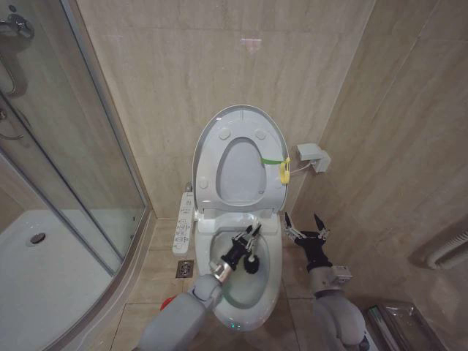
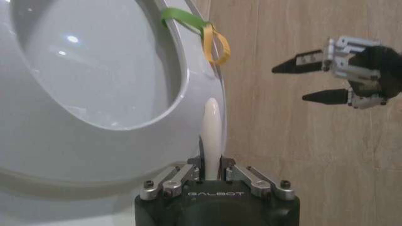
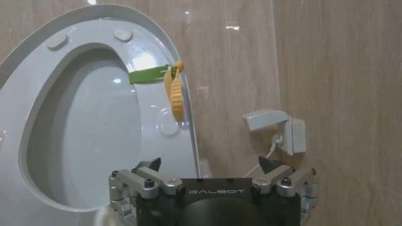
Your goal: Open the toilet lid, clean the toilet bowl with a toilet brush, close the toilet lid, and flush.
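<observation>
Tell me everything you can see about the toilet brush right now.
The toilet brush has a thin white stick handle, plastic by the look of it, and a small dark bristle head. The left gripper is shut on the handle, holding the brush over the open toilet bowl with the head hanging down inside it. In the left wrist view the handle's rounded white tip sticks up between the fingers.

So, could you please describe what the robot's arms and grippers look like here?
Both arms have smooth grey shells ending in black wrists. The left gripper and right gripper have black bodies printed GALBOT in white, silver metal finger links with dark screws, and black pointed fingertips. A small silver block sits on the right forearm.
</observation>
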